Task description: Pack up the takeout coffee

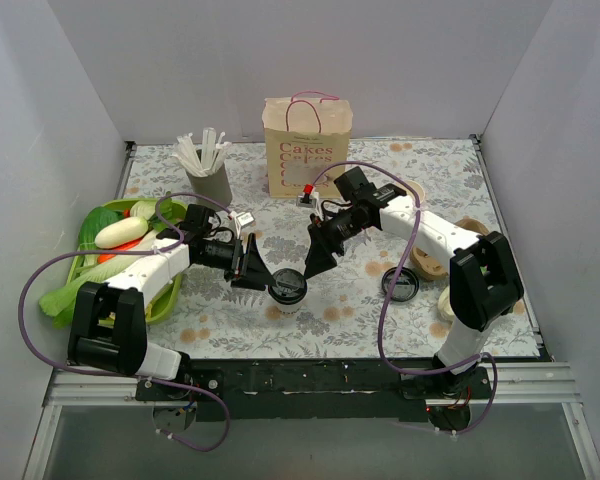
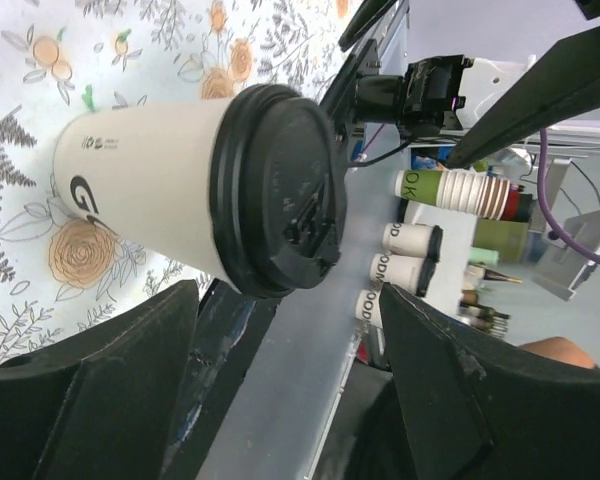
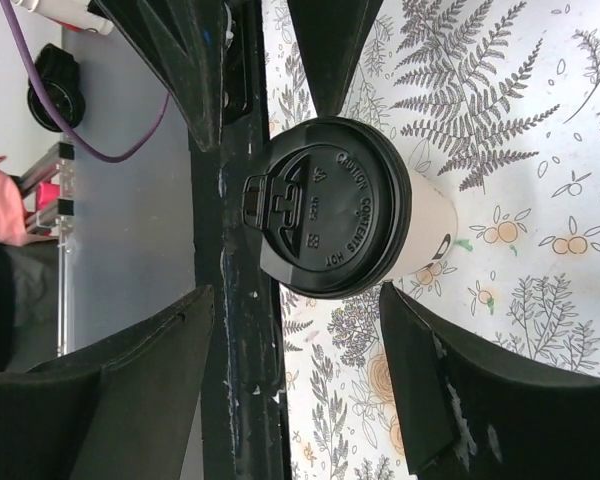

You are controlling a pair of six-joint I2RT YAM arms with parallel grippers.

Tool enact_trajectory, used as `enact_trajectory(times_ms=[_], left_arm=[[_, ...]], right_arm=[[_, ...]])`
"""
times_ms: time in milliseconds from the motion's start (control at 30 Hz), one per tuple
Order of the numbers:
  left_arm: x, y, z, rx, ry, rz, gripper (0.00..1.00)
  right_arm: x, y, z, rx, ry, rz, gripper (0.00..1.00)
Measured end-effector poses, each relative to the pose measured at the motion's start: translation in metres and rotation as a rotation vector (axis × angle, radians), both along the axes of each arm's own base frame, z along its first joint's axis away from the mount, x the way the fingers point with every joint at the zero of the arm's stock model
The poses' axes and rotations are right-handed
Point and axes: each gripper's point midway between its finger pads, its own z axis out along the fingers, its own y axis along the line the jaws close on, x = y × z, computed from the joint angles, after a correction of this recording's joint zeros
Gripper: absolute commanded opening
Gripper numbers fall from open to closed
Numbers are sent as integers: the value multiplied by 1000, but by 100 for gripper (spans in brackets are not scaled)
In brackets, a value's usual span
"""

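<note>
White walls box in a table (image 1: 380,335) covered by a floral cloth. At its far edge a paper bag (image 1: 307,150) printed "Cakes" stands upright. To the bag's left is a grey holder (image 1: 210,183) of white sticks. A green tray (image 1: 163,308) of vegetables lies on the left side.

The coffee (image 1: 287,290) stands upright on the cloth near the front middle, well apart from the bag, with its black lid on. It sits between the two grippers, which point at it from either side.

The left gripper (image 1: 258,272) is just beside the cup on its left, jaws spread wide. In its wrist view the cup lies ahead of the parted fingers (image 2: 130,380), not clasped. The right gripper (image 1: 315,262) hangs just beyond the cup to the right, jaws also wide. Its wrist view looks down on the lid between its own fingers (image 3: 450,400).

A loose black lid (image 1: 400,285) lies flat to the coffee's right.
</note>
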Motion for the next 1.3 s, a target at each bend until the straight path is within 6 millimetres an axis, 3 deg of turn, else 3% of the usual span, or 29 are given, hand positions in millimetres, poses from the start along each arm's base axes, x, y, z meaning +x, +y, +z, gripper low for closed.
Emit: enact_trajectory(times_ms=[233,600,1300], left_arm=[[-9,1,-20,13,120,-20,74],[-8,0,-37,18,203,-25,73],[-11,-3,-44,-12,305,-35,70]], right_arm=[[3,7,-20,-20,100,-5,75],[7,15,-27,-10,162,-11,70],[11,19,-53,-50,239,-27,65]])
